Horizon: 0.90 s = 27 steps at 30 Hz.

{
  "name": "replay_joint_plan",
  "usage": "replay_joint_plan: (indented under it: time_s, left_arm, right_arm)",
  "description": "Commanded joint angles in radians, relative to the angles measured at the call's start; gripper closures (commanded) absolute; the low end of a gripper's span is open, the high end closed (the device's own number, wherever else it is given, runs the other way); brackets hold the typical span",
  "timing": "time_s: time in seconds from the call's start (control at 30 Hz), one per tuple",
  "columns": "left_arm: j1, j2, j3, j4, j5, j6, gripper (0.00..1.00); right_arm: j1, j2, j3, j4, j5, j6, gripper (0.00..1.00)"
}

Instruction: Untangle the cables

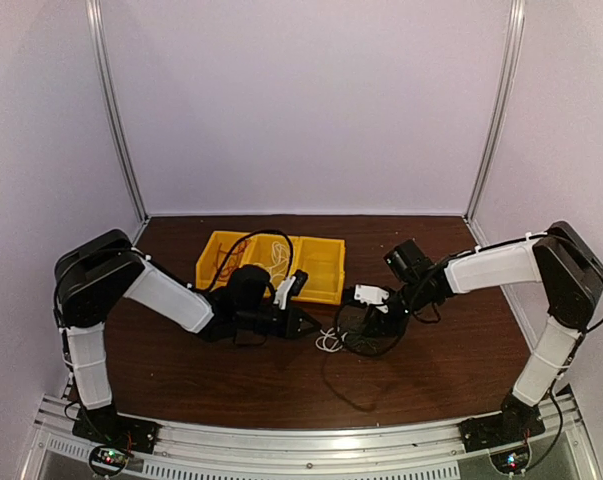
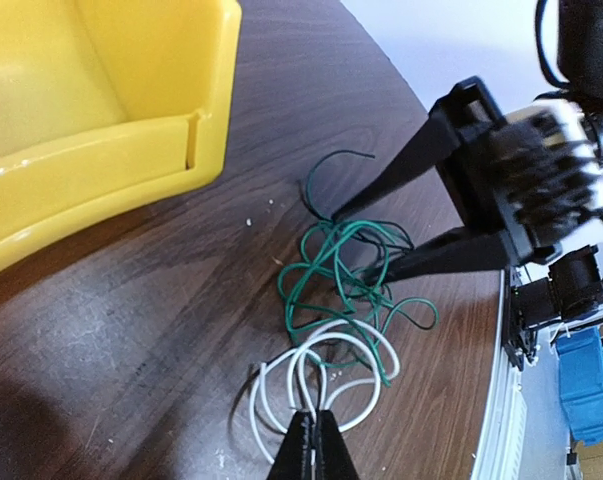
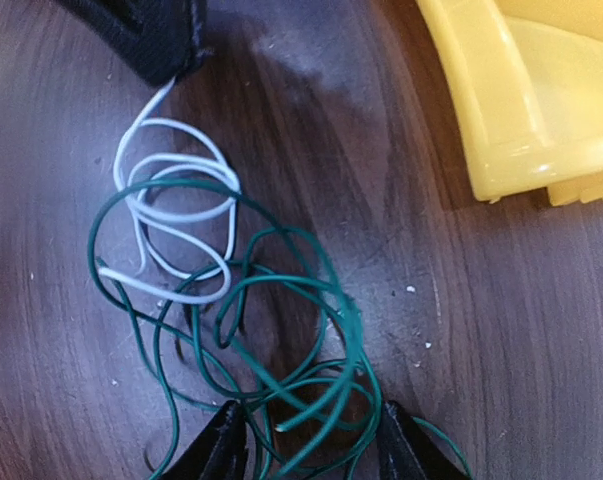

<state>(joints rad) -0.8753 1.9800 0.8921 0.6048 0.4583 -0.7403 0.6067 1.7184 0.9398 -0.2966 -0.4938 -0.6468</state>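
l gripper (image 2: 313, 418) closed, r gripper (image 3: 311, 435) spread

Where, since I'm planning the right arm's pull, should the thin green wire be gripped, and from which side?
Grip the thin green wire at its bunched loops farthest from the thin white wire, coming from above. The loops lie flat on the dark wooden table, and the right tool straddles them, open. The left tool pinches the white one.
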Motion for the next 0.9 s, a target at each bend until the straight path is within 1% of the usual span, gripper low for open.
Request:
replay_joint_plan:
  time_s: [0.0, 0.07, 0.1, 0.23, 0.33, 0.43, 0.53, 0.57, 0.6, 0.7, 0.73, 0.77, 0.87]
  left_arm:
    - [0.022, -0.155, 0.019, -0.060, -0.020, 0.087, 1.00]
    - [0.032, -0.237, 0.060, -0.178, -0.054, 0.145, 1.00]
    - [0.039, -0.276, 0.082, -0.238, -0.076, 0.172, 1.00]
    - [0.088, -0.448, 0.138, -0.428, -0.165, 0.250, 1.00]
    - [0.131, -0.561, 0.198, -0.563, -0.228, 0.312, 1.00]
    - [0.161, -0.641, 0.284, -0.690, -0.287, 0.386, 1.00]
    - [0.171, -0.681, 0.357, -0.761, -0.310, 0.429, 1.00]
    - [0.171, -0.688, 0.372, -0.773, -0.312, 0.432, 1.00]
    - [0.171, -0.694, 0.382, -0.779, -0.309, 0.433, 1.00]
    - [0.171, -0.701, 0.388, -0.778, -0.289, 0.415, 1.00]
    - [0.171, -0.700, 0.385, -0.774, -0.275, 0.408, 1.00]
    - [0.171, -0.698, 0.379, -0.767, -0.261, 0.400, 1.00]
    - [0.171, -0.692, 0.344, -0.736, -0.211, 0.373, 1.00]
  right_arm:
    - [0.007, 0.050, 0.003, -0.030, -0.006, -0.008, 0.81]
    - [0.007, 0.067, 0.005, -0.032, 0.001, -0.008, 0.98]
    - [0.006, 0.076, 0.007, -0.034, 0.010, -0.009, 1.00]
    - [0.000, 0.099, 0.009, -0.050, 0.054, -0.011, 1.00]
    - [-0.024, 0.097, 0.006, -0.060, 0.059, -0.010, 1.00]
    - [-0.060, 0.089, 0.006, -0.071, 0.059, -0.011, 1.00]
    - [-0.095, 0.065, 0.020, -0.092, 0.061, -0.008, 1.00]
    - [-0.105, 0.045, 0.030, -0.108, 0.052, -0.007, 0.94]
    - [-0.111, 0.020, 0.039, -0.124, 0.041, -0.004, 0.85]
    - [-0.114, -0.094, 0.068, -0.182, 0.004, -0.019, 0.64]
    - [-0.114, -0.135, 0.082, -0.215, -0.021, -0.029, 0.58]
    - [-0.113, -0.173, 0.099, -0.243, -0.039, -0.040, 0.54]
    - [-0.111, -0.274, 0.158, -0.312, -0.077, -0.067, 0.46]
